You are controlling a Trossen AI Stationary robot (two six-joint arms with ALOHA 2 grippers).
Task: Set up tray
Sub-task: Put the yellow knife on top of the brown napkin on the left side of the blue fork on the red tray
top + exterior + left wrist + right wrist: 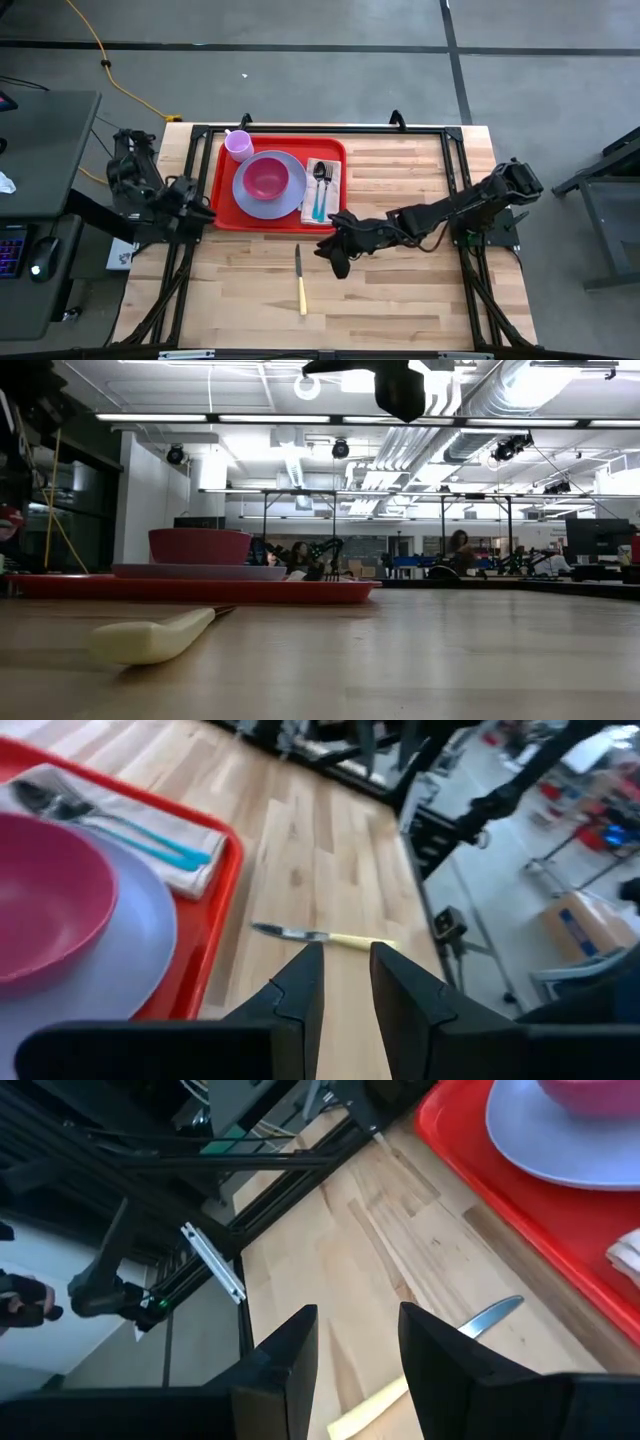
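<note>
Occupying the far-left part of the light wooden slatted table (pixel 400 280), the large flat red plastic tray (pixel 225 205) carries a round lavender plate (pixel 250 200) with a pink bowl (pixel 266 178) on it, a small lavender cup (pixel 238 145) at its far-left corner, and a white napkin (pixel 312 205) bearing teal-handled cutlery (pixel 320 195). The right gripper (pixel 338 262) hovers just beside the tray's near-right corner, fingers (pixel 290 1355) parted, empty. The left gripper (pixel 345 985) waits at the tray's left edge, slightly parted, empty. A cream-handled knife (pixel 300 280) lies on the table near the tray's near edge.
</note>
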